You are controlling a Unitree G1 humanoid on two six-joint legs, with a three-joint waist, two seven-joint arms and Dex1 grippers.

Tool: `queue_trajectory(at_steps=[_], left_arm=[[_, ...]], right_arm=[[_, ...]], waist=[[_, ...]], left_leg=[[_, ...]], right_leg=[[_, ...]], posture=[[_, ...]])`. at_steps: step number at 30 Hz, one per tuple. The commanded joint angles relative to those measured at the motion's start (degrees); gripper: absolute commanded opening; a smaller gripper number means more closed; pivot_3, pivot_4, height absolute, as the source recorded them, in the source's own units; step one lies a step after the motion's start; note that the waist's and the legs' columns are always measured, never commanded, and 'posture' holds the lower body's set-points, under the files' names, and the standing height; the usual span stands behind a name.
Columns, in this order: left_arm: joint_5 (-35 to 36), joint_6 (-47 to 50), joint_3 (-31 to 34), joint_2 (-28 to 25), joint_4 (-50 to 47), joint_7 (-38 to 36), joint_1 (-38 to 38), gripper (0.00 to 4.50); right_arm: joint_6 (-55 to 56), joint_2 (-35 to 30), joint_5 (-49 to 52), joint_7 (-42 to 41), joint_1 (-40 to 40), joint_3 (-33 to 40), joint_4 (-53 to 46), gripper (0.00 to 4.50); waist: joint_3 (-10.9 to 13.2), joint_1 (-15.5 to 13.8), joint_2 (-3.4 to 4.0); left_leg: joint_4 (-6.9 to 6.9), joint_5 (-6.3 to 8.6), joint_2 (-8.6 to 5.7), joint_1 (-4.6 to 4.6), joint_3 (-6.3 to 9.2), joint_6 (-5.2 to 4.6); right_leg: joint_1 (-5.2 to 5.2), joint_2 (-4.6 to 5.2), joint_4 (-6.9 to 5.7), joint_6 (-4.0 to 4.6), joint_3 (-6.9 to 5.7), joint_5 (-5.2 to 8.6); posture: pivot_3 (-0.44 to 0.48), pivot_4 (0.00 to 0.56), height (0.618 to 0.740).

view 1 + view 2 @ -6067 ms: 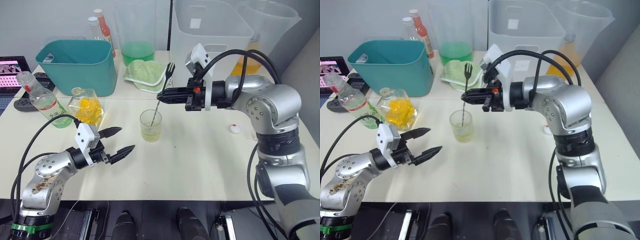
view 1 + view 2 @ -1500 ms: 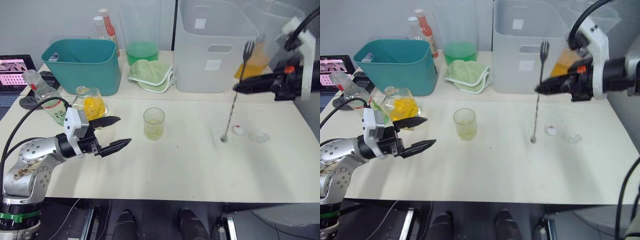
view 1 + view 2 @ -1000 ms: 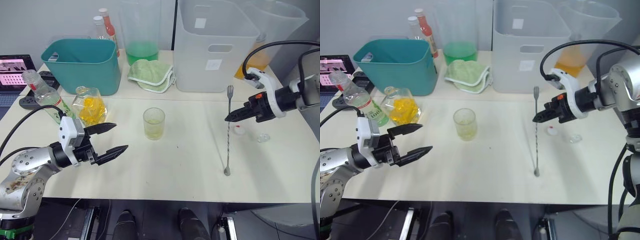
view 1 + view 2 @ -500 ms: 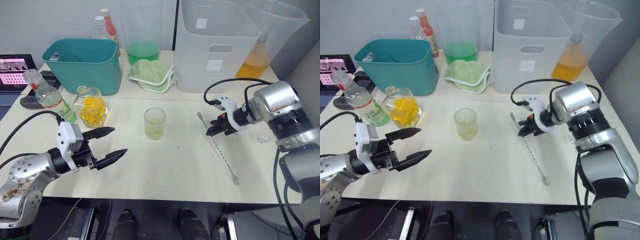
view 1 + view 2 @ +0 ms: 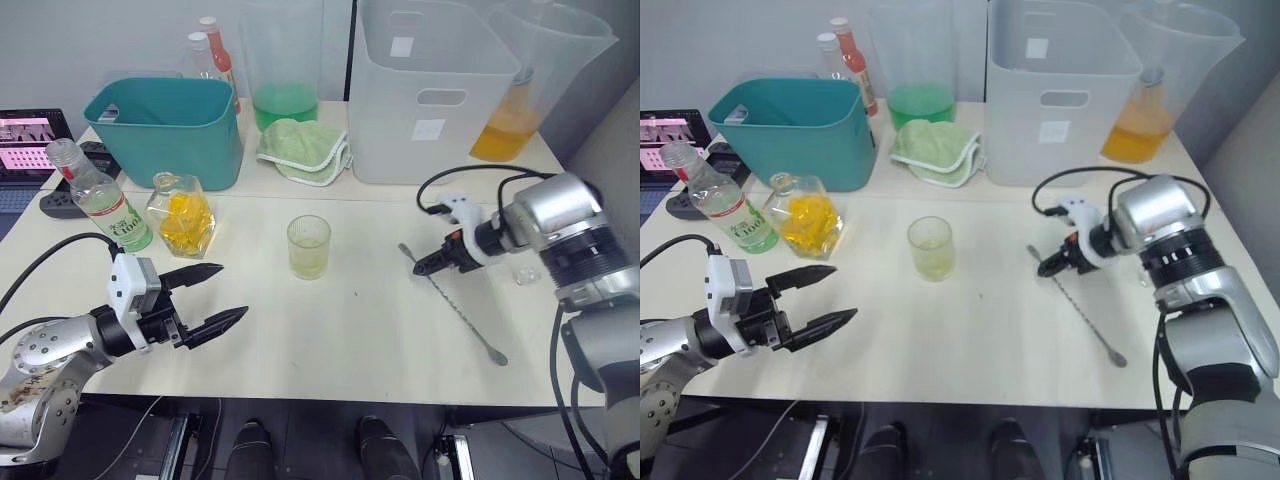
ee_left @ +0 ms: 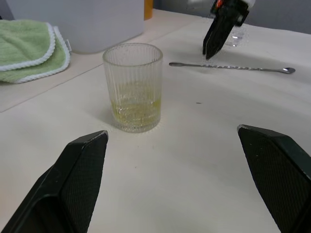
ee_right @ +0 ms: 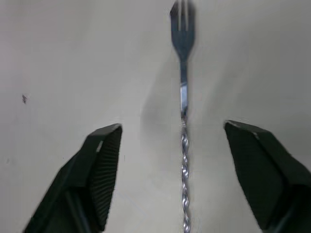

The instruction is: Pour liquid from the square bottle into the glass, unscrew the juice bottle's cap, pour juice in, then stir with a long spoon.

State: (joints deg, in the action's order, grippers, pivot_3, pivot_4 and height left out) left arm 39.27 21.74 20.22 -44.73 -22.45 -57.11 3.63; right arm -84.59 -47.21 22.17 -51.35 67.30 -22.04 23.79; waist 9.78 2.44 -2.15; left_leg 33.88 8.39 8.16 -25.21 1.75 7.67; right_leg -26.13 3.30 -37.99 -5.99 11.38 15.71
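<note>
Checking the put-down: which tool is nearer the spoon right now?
Right. The right tool hangs open just above the spoon near its forked end, not gripping it. The left tool is open far off to the left, short of the glass.

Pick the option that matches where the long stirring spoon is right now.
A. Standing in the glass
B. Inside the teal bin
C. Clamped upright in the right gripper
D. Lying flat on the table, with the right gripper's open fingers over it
D. The long spoon lies flat on the table, and the right gripper has its fingers spread apart on either side of it without touching.
</note>
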Motion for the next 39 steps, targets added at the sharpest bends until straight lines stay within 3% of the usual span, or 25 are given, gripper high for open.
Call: queue_trajectory(at_steps=[1, 4, 8, 11, 16, 20, 23, 29, 32, 39], left_arm=[[0.5, -0.5, 1.0, -0.7, 1.8, -1.8, -0.7, 4.50], [-1.4, -3.3, 0.9, -0.9, 4.4, -3.4, -1.4, 4.50], [-1.2, -2.3, 1.5, -2.0, 7.4, -4.2, -2.7, 4.50], [-3.6, -3.8, 1.5, -3.2, 10.1, -4.6, -3.0, 4.50], [-4.4, -4.7, 4.4, -5.6, 19.4, -7.4, -4.4, 4.50], [-7.5, -7.7, 4.1, -6.5, 22.6, -8.8, -3.2, 4.50], [-9.3, -8.5, 4.9, -6.7, 25.5, -7.8, -2.9, 4.50], [-14.1, -12.7, 6.2, -7.5, 34.4, -5.0, -3.4, 4.50], [-17.1, -15.5, 5.1, -7.8, 37.1, -3.3, -4.3, 4.50], [-16.3, -17.5, 5.4, -7.1, 39.1, -5.2, -4.8, 4.50]], right_arm=[[-1.7, -5.1, 3.7, -2.4, 0.2, 6.3, -8.8, 4.49], [0.0, -9.2, 7.2, -4.2, -4.4, 13.4, -16.2, 4.49], [8.0, -12.1, 10.1, -3.9, -16.9, 30.0, -26.1, 4.49], [18.9, -8.1, 14.8, -8.0, -31.7, 47.6, -34.1, 4.49], [24.7, -6.7, 16.3, -8.1, -45.7, 60.6, -36.0, 4.49], [30.4, -7.0, 16.0, -12.8, -55.8, 64.4, -31.7, 4.49], [46.6, -5.5, 9.2, -15.2, -63.5, 64.4, -25.9, 4.49], [62.3, -2.2, 7.4, -17.7, -68.4, 66.0, -15.7, 4.49], [63.8, -1.8, 9.6, -17.7, -69.1, 66.9, -14.1, 4.49], [71.0, -1.2, 8.7, -18.8, -73.9, 65.6, -14.8, 4.49]], waist=[[0.0, 0.0, 0.00], [0.0, -0.2, 0.00], [0.0, -0.4, 0.00], [0.0, -0.5, -0.03], [-0.1, -0.2, 0.02], [-0.1, 0.1, 0.02], [-0.1, 0.1, 0.01], [-0.1, 0.5, 0.05], [-0.1, 0.6, 0.05], [-0.1, 0.6, 0.06]], left_leg=[[-0.01, 0.00, 0.00, 0.00, 0.00, 0.00], [-0.03, 0.02, 0.00, 0.01, 0.00, -0.02], [-0.01, 0.01, 0.00, 0.01, 0.01, -0.01], [0.00, 0.02, -0.01, 0.02, 0.03, -0.02], [0.08, 0.01, -0.01, 0.10, 0.02, -0.01], [0.03, 0.02, -0.01, 0.55, 0.03, -0.02], [-0.01, 0.10, -0.01, 0.99, 0.02, -0.12], [-0.02, 0.10, -0.01, 1.05, 0.02, -0.12], [-0.03, 0.12, -0.01, 1.09, 0.02, -0.12], [-0.03, 0.13, -0.01, 1.20, 0.02, -0.11]], right_leg=[[0.00, 0.00, 0.00, -0.01, 0.00, 0.01], [0.02, 0.00, 0.03, -0.03, -0.01, 0.04], [0.06, 0.00, 0.03, -0.03, -0.01, 0.04], [0.08, 0.01, 0.01, -0.05, -0.04, 0.05], [0.23, 0.02, -0.01, -0.06, -0.05, 0.05], [0.74, 0.02, 0.09, -0.08, -0.06, 0.08], [1.27, 0.03, 0.36, -0.07, -0.06, 0.22], [1.32, 0.03, 0.34, -0.25, -0.05, 0.32], [1.40, 0.04, 0.40, -0.24, -0.05, 0.33], [1.57, 0.04, 0.42, -0.18, -0.06, 0.34]], posture=[[0.000, 0.150, 0.732], [0.000, 0.150, 0.732], [0.000, 0.150, 0.732], [0.000, 0.150, 0.732], [0.000, 0.150, 0.732], [0.000, 0.150, 0.732], [0.000, 0.150, 0.732], [0.000, 0.150, 0.732], [0.000, 0.150, 0.732], [0.000, 0.150, 0.732]])
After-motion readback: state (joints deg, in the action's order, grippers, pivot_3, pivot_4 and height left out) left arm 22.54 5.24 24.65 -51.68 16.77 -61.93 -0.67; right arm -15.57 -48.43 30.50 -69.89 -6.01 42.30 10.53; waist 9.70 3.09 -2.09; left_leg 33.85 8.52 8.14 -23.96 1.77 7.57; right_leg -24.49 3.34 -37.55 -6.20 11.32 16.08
